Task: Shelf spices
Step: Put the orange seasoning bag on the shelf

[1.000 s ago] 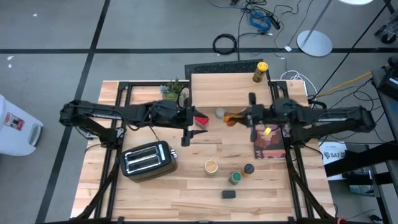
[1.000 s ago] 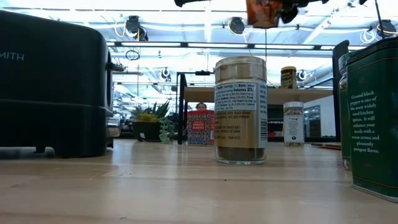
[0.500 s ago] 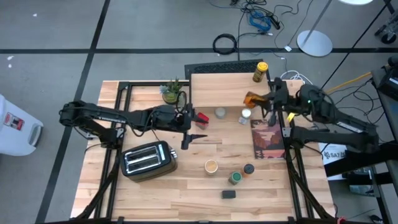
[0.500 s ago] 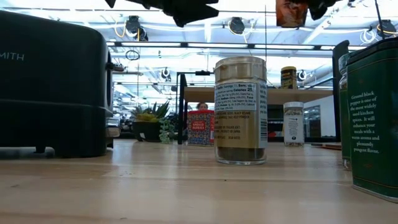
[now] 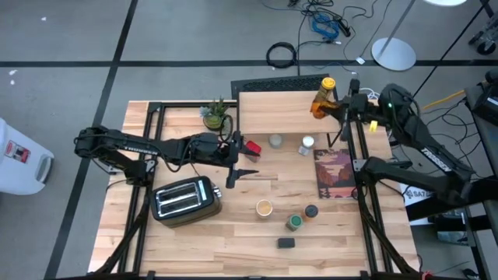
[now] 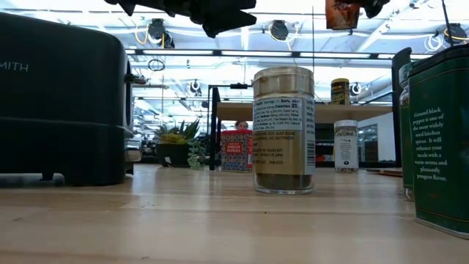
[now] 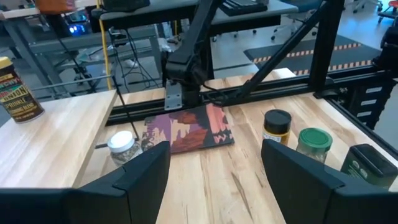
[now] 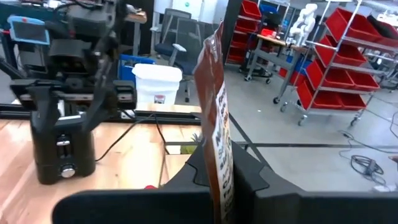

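The shelf [image 5: 280, 113] stands at the table's far side, with a yellow jar [image 5: 326, 88] on its far right corner. My right gripper [image 5: 328, 109] is shut on an orange-brown spice pouch [image 5: 317, 105] over the shelf's right end, close to that jar. My left gripper [image 5: 241, 159] hangs open and holds nothing above a red tin [image 5: 251, 148], which stands on the table by the shelf's left front leg. Two glass jars [image 5: 275, 141] [image 5: 308, 143] stand before the shelf. More spices [image 5: 294, 222] stand near the table's front. My right gripper pinches the pouch's two flat faces [image 8: 216, 158] between its two fingers. The fingers come level from the table's right side. The pouch stands upright and edge-on between them, lifted clear above the shelf top.
A black toaster [image 5: 185, 198] sits at the front left and a potted plant [image 5: 214, 113] at the shelf's left. A patterned mat [image 5: 336, 173] lies at the right. A tan-lidded jar [image 5: 264, 207], a black-lidded jar [image 5: 311, 211] and a dark tin [image 5: 286, 243] stand near the front.
My right gripper has carried the pouch up and away from over the table's middle toward the far right, to the shelf's right end beside the yellow jar, staying shut. My left gripper has sunk a little and stays open.
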`<state>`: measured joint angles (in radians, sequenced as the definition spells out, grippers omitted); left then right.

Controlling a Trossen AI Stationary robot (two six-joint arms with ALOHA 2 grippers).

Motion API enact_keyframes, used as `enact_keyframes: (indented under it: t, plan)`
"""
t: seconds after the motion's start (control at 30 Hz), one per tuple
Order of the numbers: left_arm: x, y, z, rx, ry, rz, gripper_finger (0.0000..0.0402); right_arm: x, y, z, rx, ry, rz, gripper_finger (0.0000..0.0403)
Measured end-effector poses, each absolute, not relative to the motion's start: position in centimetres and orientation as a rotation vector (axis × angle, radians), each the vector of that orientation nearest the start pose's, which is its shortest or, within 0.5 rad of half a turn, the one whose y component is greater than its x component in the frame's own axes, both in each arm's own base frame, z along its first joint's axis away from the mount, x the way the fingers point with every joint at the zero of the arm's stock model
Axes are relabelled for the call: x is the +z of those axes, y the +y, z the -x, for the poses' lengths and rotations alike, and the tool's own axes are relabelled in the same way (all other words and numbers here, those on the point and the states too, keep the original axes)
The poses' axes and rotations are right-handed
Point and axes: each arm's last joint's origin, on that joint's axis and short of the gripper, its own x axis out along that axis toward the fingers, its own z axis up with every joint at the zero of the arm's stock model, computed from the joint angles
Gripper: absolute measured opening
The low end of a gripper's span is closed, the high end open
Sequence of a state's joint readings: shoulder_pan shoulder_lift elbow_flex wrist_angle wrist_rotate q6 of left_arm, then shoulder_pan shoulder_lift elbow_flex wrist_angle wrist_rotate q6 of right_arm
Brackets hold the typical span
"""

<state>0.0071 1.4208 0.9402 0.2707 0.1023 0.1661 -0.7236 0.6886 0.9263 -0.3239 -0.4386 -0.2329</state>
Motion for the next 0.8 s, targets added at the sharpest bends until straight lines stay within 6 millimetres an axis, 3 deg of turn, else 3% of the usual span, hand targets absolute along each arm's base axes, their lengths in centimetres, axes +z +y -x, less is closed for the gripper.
enact_keyframes:
  t: [0.37, 0.8]
  plan:
    - [28.4, -0.1, -32.0, -0.114, 0.208, -0.155, 0.0263, 38.3, -13.4, -11.6, -0.225, 0.152, 0.118, 0.0006]
    - [28.2, -0.1, -31.9, -0.122, 0.226, -0.155, 0.0263, 36.6, -18.3, -9.6, -0.151, 0.174, 0.055, 0.0006]
